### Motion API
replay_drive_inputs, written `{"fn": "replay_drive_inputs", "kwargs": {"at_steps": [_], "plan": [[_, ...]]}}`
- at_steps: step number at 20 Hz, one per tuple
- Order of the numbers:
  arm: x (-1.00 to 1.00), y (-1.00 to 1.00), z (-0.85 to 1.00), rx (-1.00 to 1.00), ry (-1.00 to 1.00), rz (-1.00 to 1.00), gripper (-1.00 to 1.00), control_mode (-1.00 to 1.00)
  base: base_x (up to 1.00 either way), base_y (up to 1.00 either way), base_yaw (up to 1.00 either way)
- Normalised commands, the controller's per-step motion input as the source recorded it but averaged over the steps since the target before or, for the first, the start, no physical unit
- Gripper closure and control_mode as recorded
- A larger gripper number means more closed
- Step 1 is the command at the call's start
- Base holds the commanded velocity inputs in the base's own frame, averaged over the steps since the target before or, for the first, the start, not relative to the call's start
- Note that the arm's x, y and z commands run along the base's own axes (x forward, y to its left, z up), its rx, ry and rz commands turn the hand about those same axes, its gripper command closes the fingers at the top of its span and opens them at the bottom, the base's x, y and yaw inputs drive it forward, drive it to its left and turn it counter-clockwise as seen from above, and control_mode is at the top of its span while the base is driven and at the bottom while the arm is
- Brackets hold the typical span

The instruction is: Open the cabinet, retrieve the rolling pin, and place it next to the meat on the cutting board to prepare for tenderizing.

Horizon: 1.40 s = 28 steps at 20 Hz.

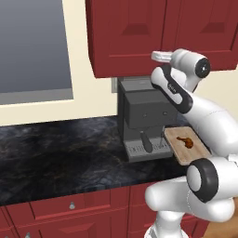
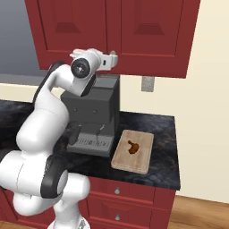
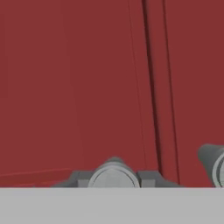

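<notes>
Pinched on a round silver knob (image 3: 113, 175), the gripper (image 3: 114, 178) is held against the cabinet (image 3: 78, 87), whose doors are shut. A second knob (image 3: 216, 166) sits just beside it. If pulled off-axis, the small knob could slip free.

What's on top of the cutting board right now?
Only the meat, a small reddish-brown piece, lies on the cutting board, near its middle. No rolling pin is there. In the left base view the arm covers the board's right end.
</notes>
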Motion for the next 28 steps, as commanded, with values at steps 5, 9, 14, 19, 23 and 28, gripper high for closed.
{"fn": "replay_drive_inputs", "kwargs": {"at_steps": [5, 9, 14, 19, 23, 28], "plan": [[-0.40, 0.27, 0.00, -0.08, 0.00, 0.00, 1.00, -1.00, 0.00, 0.00, 0.00], [-0.59, 0.21, 0.00, -0.08, 0.00, 0.00, 1.00, -1.00, 0.00, 0.00, 0.00], [-0.82, 0.12, 0.00, -0.05, 0.00, 0.00, 1.00, -1.00, 0.00, 0.00, 0.00], [-0.88, 0.09, 0.00, 0.00, 0.00, 0.00, 1.00, -1.00, 0.00, 0.00, 0.00], [-0.70, 0.18, 0.00, 0.00, 0.03, 0.00, 1.00, -1.00, 0.00, 0.00, 0.00], [-0.15, 0.14, -0.01, -0.01, 0.02, 0.01, -1.00, -1.00, 0.00, 0.00, 0.00]]}}
